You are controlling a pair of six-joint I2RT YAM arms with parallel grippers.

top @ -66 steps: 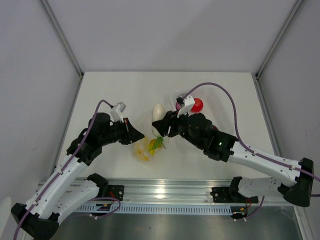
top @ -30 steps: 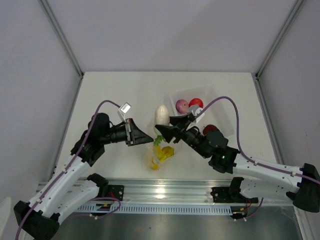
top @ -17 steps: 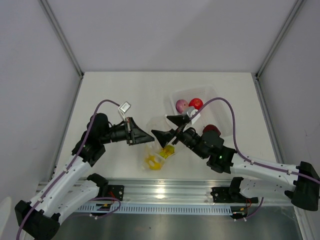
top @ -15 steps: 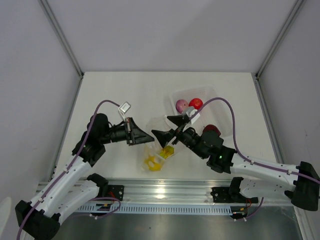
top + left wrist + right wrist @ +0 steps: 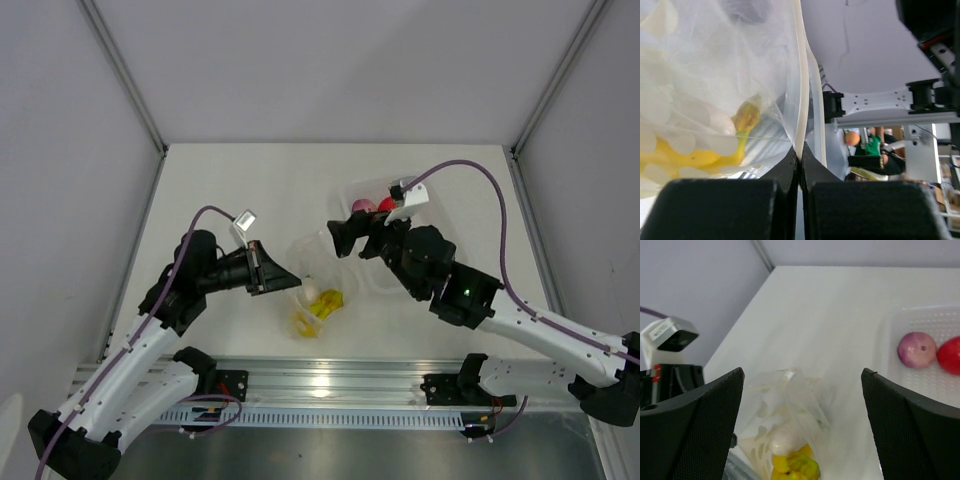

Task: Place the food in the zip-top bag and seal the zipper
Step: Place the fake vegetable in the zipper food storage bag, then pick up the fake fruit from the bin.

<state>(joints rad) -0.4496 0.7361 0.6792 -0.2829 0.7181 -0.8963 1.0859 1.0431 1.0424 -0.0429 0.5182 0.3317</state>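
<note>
Nearest the arm bases, the left gripper (image 5: 294, 283) is clamped shut on the near-left edge of the small transparent crinkly plastic zip-top bag (image 5: 316, 272). The left wrist view shows its two black fingers (image 5: 720, 210) pressed together, with the bag's mouth edge pinched between their tips. Rising from that pinch is the narrow whitish press-seal zipper strip (image 5: 800, 95), and a second layer of plastic stands slightly apart from it. The bag hangs from this grip above the white table (image 5: 240, 190) with its mouth uppermost and open; whether its bottom touches the table cannot be told.

At the bottom of the bag lies the yellow toy banana bunch (image 5: 322, 307). The white oblong toy piece (image 5: 311, 290) rests just above it, and both show through the plastic.

Just beyond the bag, the right gripper (image 5: 338, 236) hovers with its fingers (image 5: 690, 430) spread wide and nothing between them, touching neither bag nor food. In its wrist view the open bag mouth sits below, between the fingers.

Farther back and to the right stands the translucent white rectangular plastic tray (image 5: 920, 385). It holds the pink-purple round toy onion (image 5: 915, 349) with the red round toy fruit (image 5: 951, 355) just beside it. In the top view the right arm covers the tray's near part.
</note>
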